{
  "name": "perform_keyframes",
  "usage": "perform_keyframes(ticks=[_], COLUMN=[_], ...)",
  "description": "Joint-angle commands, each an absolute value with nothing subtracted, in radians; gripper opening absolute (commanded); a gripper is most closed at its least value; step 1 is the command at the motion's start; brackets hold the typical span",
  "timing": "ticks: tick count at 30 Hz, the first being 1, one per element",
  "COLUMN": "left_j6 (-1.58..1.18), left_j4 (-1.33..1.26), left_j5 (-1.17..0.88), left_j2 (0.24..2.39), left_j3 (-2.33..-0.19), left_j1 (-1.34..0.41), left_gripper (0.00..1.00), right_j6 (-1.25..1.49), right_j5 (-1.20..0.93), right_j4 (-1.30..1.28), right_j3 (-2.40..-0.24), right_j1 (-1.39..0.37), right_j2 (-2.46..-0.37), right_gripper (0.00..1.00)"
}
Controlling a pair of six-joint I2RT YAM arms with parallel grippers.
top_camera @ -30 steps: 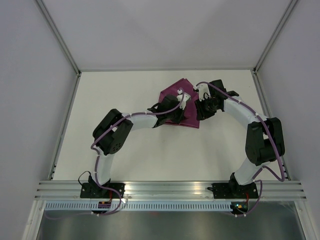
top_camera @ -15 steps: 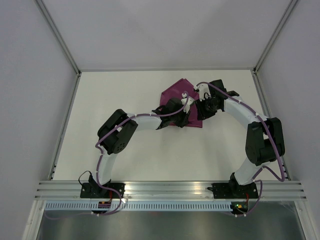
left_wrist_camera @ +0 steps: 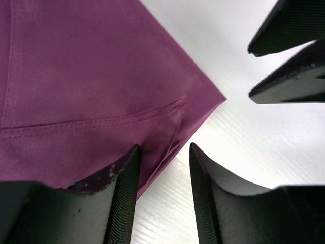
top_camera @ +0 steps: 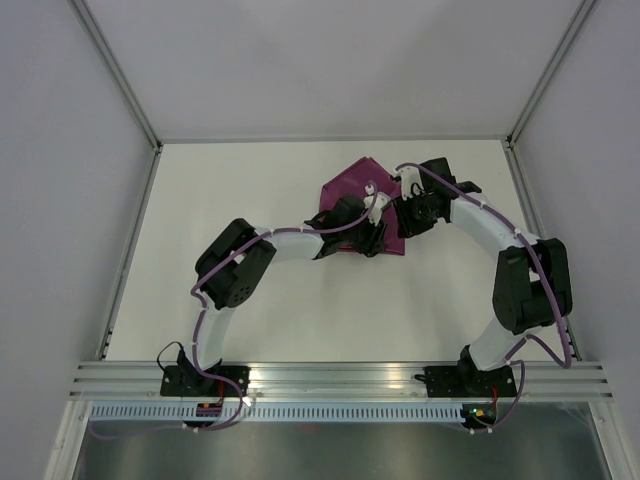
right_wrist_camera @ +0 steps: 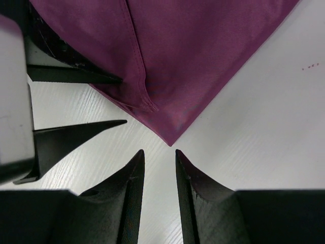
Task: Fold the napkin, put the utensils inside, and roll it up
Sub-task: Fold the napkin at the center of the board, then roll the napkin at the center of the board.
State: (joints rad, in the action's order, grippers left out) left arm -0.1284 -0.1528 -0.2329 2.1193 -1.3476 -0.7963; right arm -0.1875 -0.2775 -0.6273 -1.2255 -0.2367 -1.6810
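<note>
Far on the tabletop [top_camera: 250,190], plum napkin [top_camera: 352,185] with near corner flanked by both: left claw [left_wrist_camera: 163,173] slightly parted astride the hem, right claw [right_wrist_camera: 160,178] slightly parted, empty, just off the tip. Risks: pinching one layer only, spoiling the fold; clashing, being so close.

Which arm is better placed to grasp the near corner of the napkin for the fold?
Left, probably. The edge of the napkin lies between the left fingers, which are open. The right fingers are also open, but the corner tip lies just ahead of them.
</note>
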Motion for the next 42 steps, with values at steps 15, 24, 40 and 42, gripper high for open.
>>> perform_keyframes(ticks=[15, 24, 40, 42], left_j6=[-0.369, -0.506, -0.456, -0.445], left_j4=[-0.353, -0.138, -0.077, -0.063], left_j5=[-0.183, -0.008, 0.029, 0.026], left_j2=[1.882, 1.698, 1.356, 1.348], left_j3=[-1.206, -1.022, -0.899, -0.917], left_j1=[-0.743, -0.554, -0.425, -0.425], left_gripper=[0.57, 0.5, 0.53, 0.53], right_j6=[-0.124, -0.204, -0.748, -0.785], right_j5=[-0.271, -0.327, -0.344, -0.337], right_j4=[-0.577, -0.611, -0.503, -0.456], right_j3=[-1.233, -1.322, -1.258, -1.217], right_j1=[-0.147, -0.147, -0.349, -0.37], right_j2=[-1.606, -1.746, -1.723, -1.738], right_gripper=[0.38, 0.42, 0.57, 0.57])
